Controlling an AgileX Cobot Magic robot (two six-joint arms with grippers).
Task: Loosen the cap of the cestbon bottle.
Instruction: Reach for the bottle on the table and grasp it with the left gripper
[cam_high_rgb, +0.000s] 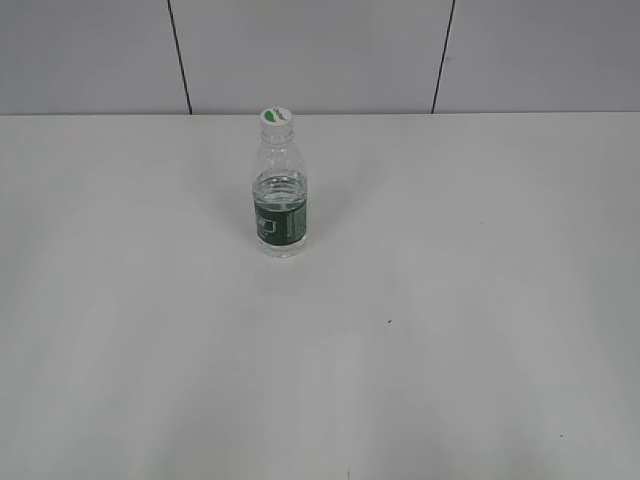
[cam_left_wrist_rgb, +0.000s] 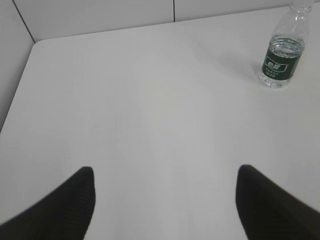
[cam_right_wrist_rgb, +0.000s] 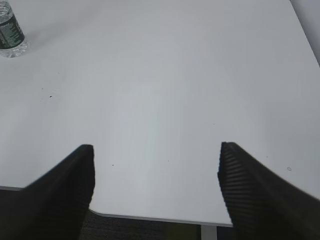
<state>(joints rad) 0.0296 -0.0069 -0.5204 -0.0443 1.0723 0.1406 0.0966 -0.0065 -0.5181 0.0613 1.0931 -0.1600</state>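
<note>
The cestbon bottle (cam_high_rgb: 279, 195) stands upright on the white table (cam_high_rgb: 450, 330), a clear bottle with a dark green label band. Its white cap (cam_high_rgb: 275, 116) with a green mark sits on the neck. The bottle also shows at the top right of the left wrist view (cam_left_wrist_rgb: 282, 52), cap cut off, and at the top left of the right wrist view (cam_right_wrist_rgb: 10, 34). My left gripper (cam_left_wrist_rgb: 165, 172) is open and empty, far from the bottle. My right gripper (cam_right_wrist_rgb: 156, 150) is open and empty over the table's near edge. Neither arm shows in the exterior view.
A grey panelled wall (cam_high_rgb: 320, 55) stands behind the table. The table's rounded far-left corner (cam_left_wrist_rgb: 37, 44) shows in the left wrist view. Its near edge (cam_right_wrist_rgb: 150, 217) and right edge show in the right wrist view.
</note>
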